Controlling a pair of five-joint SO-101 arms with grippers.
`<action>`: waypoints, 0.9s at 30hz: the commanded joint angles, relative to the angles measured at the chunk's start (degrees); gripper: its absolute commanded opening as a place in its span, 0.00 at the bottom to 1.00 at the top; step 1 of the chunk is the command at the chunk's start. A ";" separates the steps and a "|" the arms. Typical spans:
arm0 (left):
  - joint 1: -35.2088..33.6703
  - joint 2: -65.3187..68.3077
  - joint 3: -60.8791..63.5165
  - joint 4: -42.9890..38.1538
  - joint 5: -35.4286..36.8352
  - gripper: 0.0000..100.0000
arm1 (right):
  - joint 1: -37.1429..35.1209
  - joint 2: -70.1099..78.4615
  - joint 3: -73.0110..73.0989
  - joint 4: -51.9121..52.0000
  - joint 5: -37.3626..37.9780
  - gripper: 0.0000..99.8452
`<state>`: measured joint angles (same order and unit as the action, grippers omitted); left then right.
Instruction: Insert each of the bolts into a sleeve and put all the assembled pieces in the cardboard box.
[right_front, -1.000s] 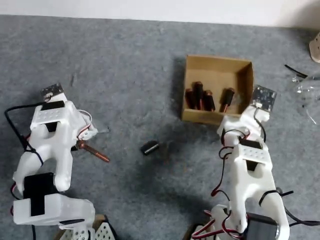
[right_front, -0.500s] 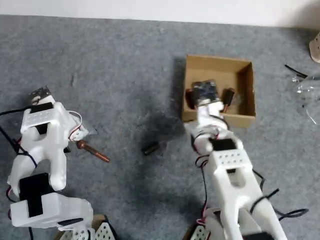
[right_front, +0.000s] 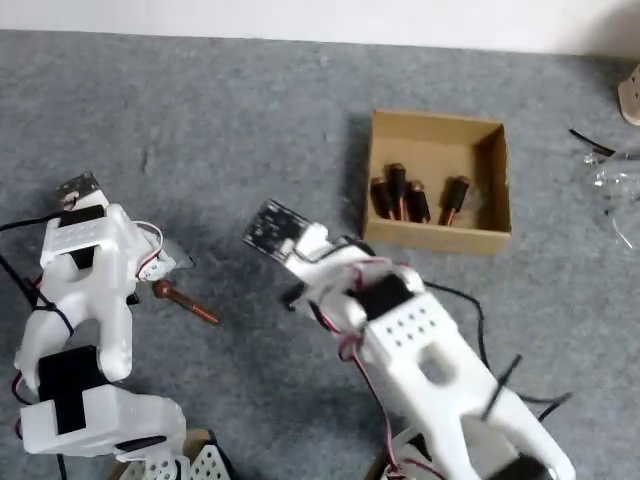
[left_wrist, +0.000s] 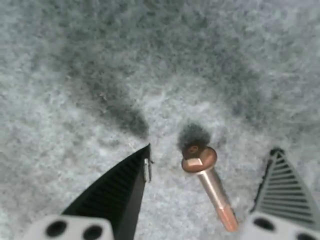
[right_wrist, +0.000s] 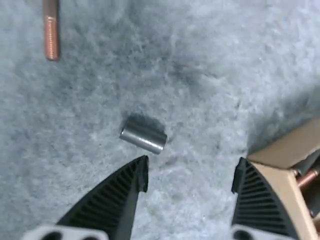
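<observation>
Your left arm (right_front: 88, 270) sits folded up on its own side, wrist tipped forward. Your left gripper (left_wrist: 211, 151) points straight down with its two fingers spread wide apart. Your right arm (right_front: 420, 345) stretches out on a slant, leaning in toward the left arm's side. Your right gripper (right_wrist: 191, 161) faces down too, its jaws parted wide.

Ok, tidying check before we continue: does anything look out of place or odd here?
Nothing damaged or spilled. One copper-coloured bolt and one short dark metal sleeve lie loose on the grey carpet, outside the brown cardboard box, not yet joined.
</observation>
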<state>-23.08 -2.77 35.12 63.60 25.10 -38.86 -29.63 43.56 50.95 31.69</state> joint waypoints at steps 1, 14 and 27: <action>-0.66 -2.68 -1.19 -0.79 0.53 0.33 | -1.98 6.81 -7.34 1.19 2.64 0.25; -0.75 -2.59 -1.19 -1.49 0.53 0.33 | -2.33 25.01 -11.82 0.84 8.26 0.25; -0.75 -2.59 -1.10 -1.49 0.35 0.33 | -1.89 35.56 -12.79 -3.65 8.09 0.25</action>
<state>-23.08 -2.77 35.12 62.73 25.10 -40.70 4.66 32.75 48.84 39.34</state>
